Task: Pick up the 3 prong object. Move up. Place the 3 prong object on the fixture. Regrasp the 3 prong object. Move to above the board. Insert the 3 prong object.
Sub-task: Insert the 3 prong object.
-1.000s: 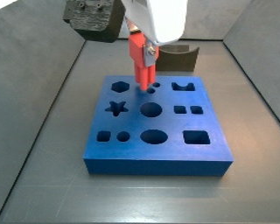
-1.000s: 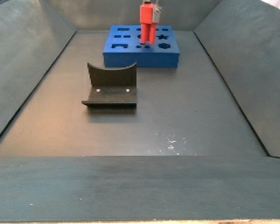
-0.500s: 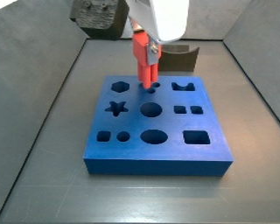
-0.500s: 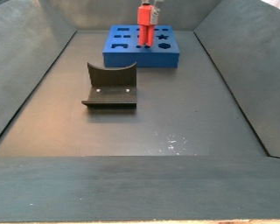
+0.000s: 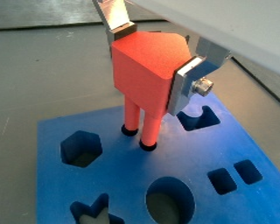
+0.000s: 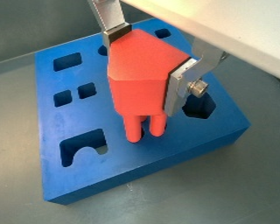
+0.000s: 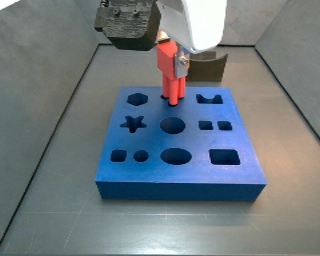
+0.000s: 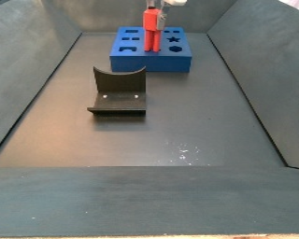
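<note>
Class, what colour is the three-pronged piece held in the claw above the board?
Red-orange. The 3 prong object shows best in a wrist view, gripped by the claw over the blue board.

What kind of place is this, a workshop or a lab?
Probably a robot test cell: grey walled enclosure, a gripper holding the 3 prong object over the board, the fixture nearby.

A dark grey floor (image 8: 177, 121) lies between sloped grey walls (image 8: 27, 84), with what may be small glints (image 8: 183, 149) on it.
</note>
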